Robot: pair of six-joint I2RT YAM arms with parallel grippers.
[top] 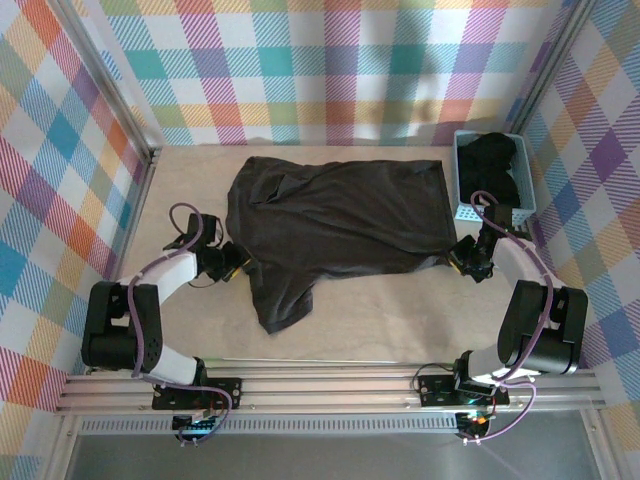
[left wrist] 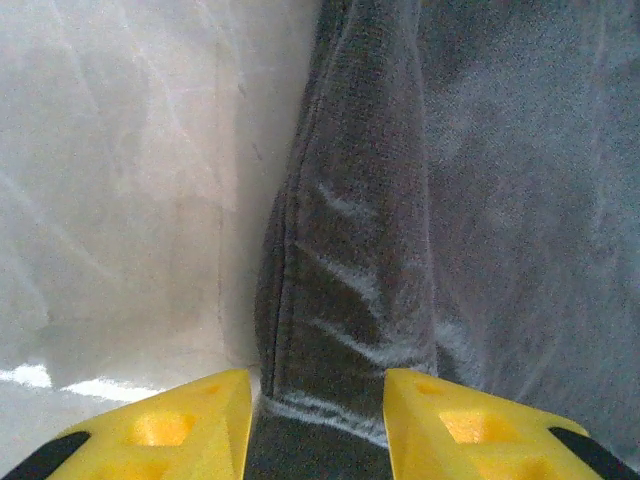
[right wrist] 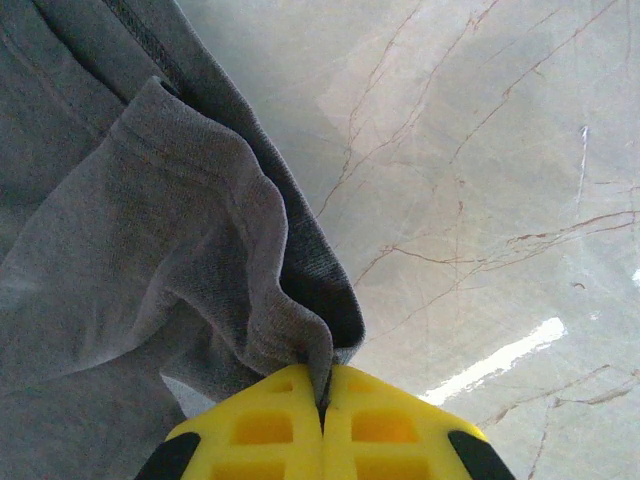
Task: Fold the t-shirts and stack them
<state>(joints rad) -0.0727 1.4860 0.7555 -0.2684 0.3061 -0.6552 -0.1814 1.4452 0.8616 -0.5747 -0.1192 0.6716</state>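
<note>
**Mia:** Where is the shirt?

**Ben:** The big t-shirt (top: 335, 220) lies spread out in the middle of the table (top: 400, 310). It is dark, almost black. One sleeve (top: 285, 300) sticks out toward the arms.

**Mia:** Is it flat?

**Ben:** Mostly. It has some bumps and folds near its far left corner.

**Mia:** What about the right gripper?

**Ben:** The right gripper (right wrist: 322, 390) is at the shirt's near right corner. Its yellow fingers (right wrist: 390, 430) are pressed tight together. A bit of the cloth is pinched between them, and the cloth bunches up there.

**Mia:** And the left gripper?

**Ben:** The left gripper (left wrist: 318, 440) is down at the shirt's left edge. Its two yellow fingers stand apart. The hem (left wrist: 300, 300) of the shirt runs right between them. I can't tell if they are squeezing it or just sitting beside it.

**Mia:** Is there another shirt?

**Ben:** Yes. A second t-shirt (top: 492, 160), dark too, is heaped in a light-blue basket (top: 468, 211). The basket stands at the far right of the table. It is near the big shirt's right edge, just past the right gripper.
</note>
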